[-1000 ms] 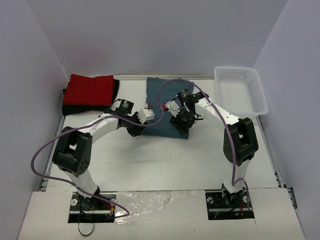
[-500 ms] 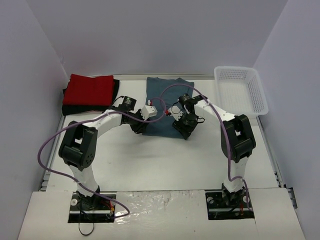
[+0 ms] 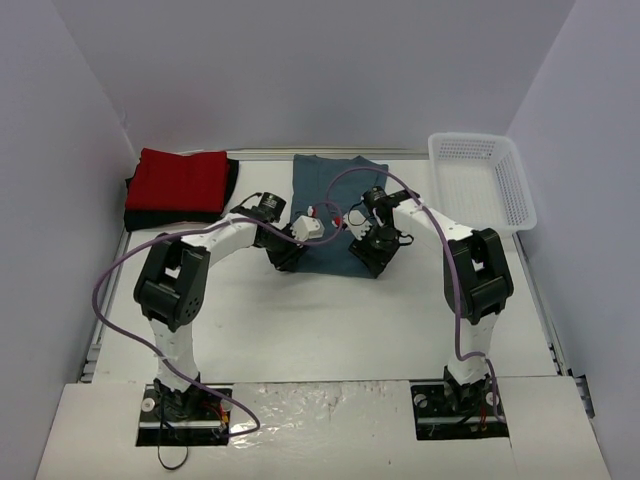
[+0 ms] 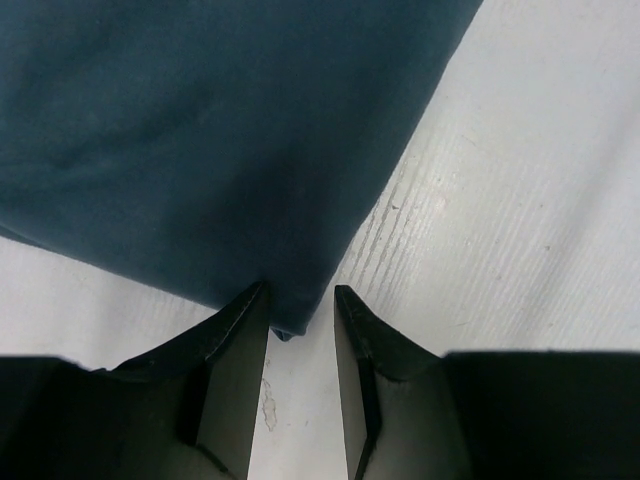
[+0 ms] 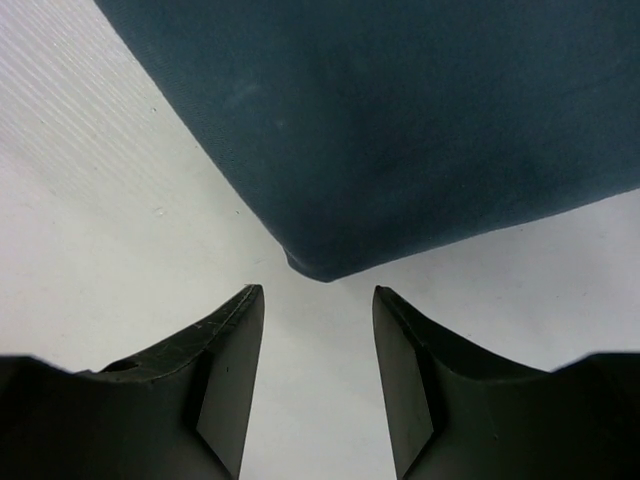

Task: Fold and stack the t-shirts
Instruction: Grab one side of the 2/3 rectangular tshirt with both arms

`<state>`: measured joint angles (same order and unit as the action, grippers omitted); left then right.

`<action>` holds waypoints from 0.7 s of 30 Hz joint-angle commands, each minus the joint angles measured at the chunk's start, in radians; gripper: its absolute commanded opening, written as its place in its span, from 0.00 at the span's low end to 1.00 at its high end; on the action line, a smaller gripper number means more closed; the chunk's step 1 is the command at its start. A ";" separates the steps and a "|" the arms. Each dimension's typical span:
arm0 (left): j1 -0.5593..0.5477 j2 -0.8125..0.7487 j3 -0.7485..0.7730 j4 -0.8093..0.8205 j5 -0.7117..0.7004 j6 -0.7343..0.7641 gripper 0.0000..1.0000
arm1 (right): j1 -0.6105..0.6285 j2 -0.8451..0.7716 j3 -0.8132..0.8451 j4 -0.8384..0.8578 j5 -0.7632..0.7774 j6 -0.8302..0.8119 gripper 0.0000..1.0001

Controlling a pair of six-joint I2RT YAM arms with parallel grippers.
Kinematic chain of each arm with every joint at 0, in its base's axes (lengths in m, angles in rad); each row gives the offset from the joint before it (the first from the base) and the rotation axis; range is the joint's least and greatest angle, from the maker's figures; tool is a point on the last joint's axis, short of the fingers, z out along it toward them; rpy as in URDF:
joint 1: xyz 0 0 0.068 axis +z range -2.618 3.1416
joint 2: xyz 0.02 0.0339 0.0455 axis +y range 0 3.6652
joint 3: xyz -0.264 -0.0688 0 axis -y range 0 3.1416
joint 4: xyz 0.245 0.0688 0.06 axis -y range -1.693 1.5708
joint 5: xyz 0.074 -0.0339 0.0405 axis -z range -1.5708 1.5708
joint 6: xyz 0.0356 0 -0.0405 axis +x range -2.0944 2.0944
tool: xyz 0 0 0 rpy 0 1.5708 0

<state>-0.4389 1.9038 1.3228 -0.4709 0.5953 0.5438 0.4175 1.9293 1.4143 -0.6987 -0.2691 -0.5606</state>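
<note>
The teal t-shirt (image 3: 312, 175) lies as a folded strip at the middle back of the table. My left gripper (image 3: 283, 257) is down at its near left corner. In the left wrist view the gripper (image 4: 300, 290) is open, with the corner of the teal shirt (image 4: 220, 130) just between the tips. My right gripper (image 3: 367, 258) is at the near right corner. In the right wrist view it (image 5: 318, 290) is open and empty, with the teal shirt's (image 5: 400, 120) corner just ahead of the tips. The folded red t-shirt (image 3: 180, 180) lies on the black t-shirt (image 3: 137, 216) at the back left.
A white lattice basket (image 3: 520, 200) stands at the back right against the wall. Purple cables loop over the teal shirt between the two wrists. Bare white table (image 3: 330, 320) lies in front of the shirt. Grey walls close in on three sides.
Both grippers have come down and in to the near corners of the teal shirt. The left arm's elbow has swung to the right. The shirts have not moved.
</note>
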 commanded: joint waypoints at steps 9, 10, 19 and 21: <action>-0.007 0.069 0.067 -0.110 -0.103 0.044 0.29 | -0.008 0.008 -0.002 -0.033 0.014 -0.013 0.44; -0.008 0.072 0.067 -0.110 -0.104 0.044 0.29 | -0.008 0.007 -0.002 -0.035 0.013 -0.015 0.44; -0.012 0.110 0.066 -0.120 -0.121 0.036 0.26 | -0.008 -0.007 -0.002 -0.047 0.008 -0.007 0.45; -0.011 0.110 0.065 -0.124 -0.120 0.033 0.24 | -0.006 -0.015 -0.002 -0.050 0.007 -0.005 0.45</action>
<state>-0.4450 1.9728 1.3872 -0.5335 0.5316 0.5751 0.4046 1.9301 1.4143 -0.7006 -0.2512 -0.5491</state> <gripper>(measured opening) 0.243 0.448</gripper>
